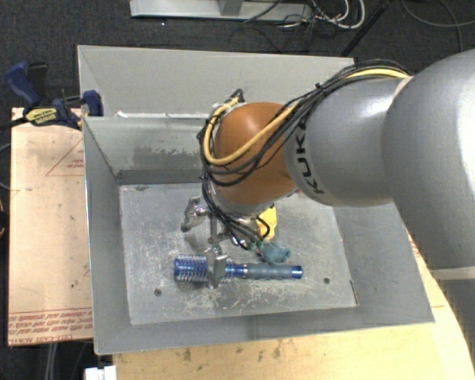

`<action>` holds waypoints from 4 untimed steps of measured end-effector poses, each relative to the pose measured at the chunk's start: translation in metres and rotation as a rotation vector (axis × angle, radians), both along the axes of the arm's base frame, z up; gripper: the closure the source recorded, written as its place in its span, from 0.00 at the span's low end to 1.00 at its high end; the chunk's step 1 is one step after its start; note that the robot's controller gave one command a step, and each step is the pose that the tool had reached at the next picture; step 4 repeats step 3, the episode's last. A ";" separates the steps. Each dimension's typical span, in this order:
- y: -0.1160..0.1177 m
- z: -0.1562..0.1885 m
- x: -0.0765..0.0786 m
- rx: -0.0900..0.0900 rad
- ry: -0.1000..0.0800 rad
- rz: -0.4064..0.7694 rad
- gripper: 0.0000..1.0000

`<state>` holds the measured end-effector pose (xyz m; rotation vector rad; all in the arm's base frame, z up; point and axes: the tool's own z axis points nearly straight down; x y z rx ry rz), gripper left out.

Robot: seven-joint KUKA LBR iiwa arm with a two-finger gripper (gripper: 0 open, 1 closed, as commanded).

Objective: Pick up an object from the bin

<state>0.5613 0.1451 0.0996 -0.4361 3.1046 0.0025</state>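
Hanging low over a blue brush (249, 272) near the front of the grey bin (142, 244).
Closest to the front edge, the blue brush lies flat on the floor, ribbed head to the left and handle to the right. The gripper (216, 269) stands over the spot where head meets handle; whether it is released or clenched cannot be told. Just behind it, a small teal thing (275, 252) and a yellow thing (263, 222) lie under the wrist. Further back sits the orange cover (249, 153) looped with cables, then the grey arm (364, 149).
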 end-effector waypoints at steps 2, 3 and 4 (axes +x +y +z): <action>-0.010 0.086 0.003 0.000 -0.003 0.015 1.00; -0.022 0.169 -0.010 -0.003 -0.001 0.393 1.00; -0.022 0.169 -0.010 -0.003 -0.001 0.393 1.00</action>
